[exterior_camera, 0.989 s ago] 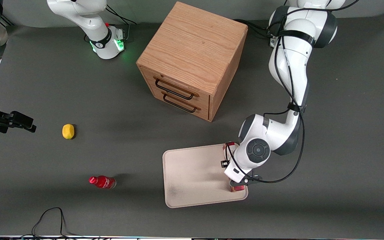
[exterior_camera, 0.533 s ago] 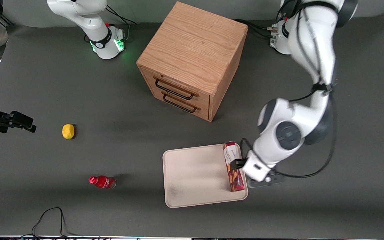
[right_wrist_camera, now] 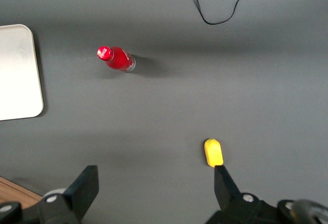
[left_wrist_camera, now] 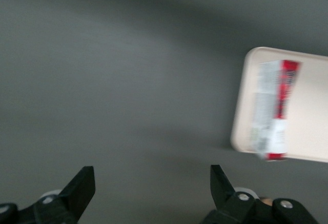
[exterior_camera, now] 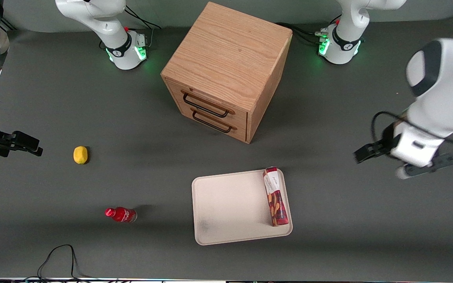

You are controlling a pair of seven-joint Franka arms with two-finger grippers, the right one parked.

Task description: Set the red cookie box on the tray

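Matt cream tray [exterior_camera: 226, 204], wood-grain cabinet [exterior_camera: 226, 59]

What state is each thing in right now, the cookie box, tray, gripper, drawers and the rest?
red cookie box: lying flat in the tray, along its edge toward the working arm.
tray: flat on the table, holding only the box.
gripper: open, empty, above bare table.
drawer cabinet: both drawers shut.
red bottle: lying on its side.
lemon: resting on the table.
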